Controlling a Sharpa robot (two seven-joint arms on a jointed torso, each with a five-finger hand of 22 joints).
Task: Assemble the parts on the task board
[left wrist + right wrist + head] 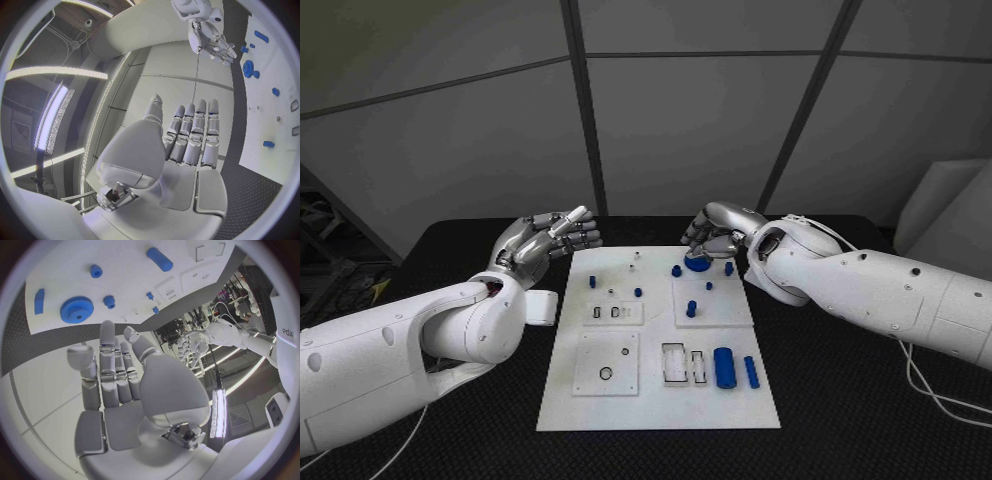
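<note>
On the black tabletop (877,400) the white flat task board (661,395) is lying with small blue plastic parts (724,367) on it. The left hand (548,240) is hovering beside its far corner, fingers released. The right hand (715,237) is hanging over the blue toothed gear (76,309), fingers spread and holding nothing, probably preparing to grasp it.

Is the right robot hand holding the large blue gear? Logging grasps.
No: in its wrist view the right robot hand is empty, apart from the large blue gear on the task board.

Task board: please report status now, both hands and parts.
Left hand open, at board's far left corner. Right hand open, above large gear at far edge. Cylinder lying at near edge. Nothing in the way.
</note>
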